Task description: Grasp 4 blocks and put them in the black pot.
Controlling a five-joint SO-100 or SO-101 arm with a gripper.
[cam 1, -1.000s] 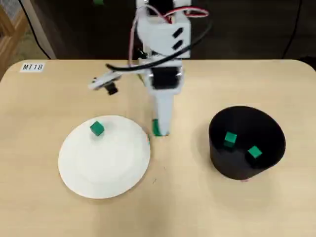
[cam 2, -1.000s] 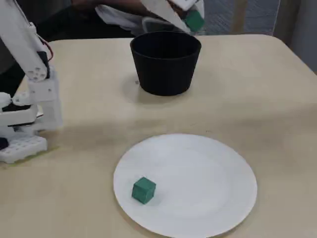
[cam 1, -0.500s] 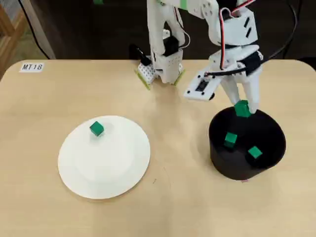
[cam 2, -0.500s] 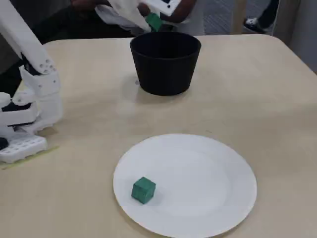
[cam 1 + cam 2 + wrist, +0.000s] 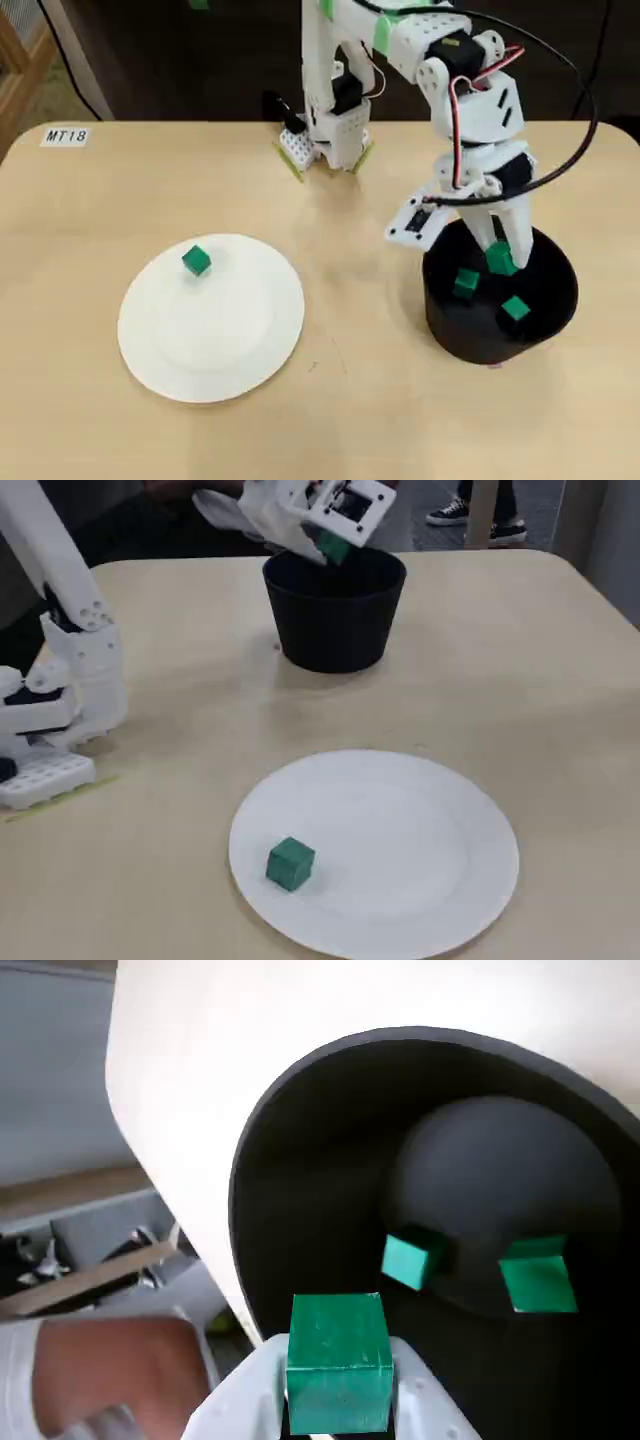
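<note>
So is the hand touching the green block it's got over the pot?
Touching. The wrist view shows the hand clamped against both sides of the block.

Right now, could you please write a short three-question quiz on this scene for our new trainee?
1. How many green blocks already lie on the floor of the black pot?
2. True or false: the gripper is open and empty.
3. Where is the one block no one has picked up: A) on the bare table, B) on the white plate, C) in the pot?

Key: 1. Two. 2. False; it holds a block over the pot. 3. B.
</note>
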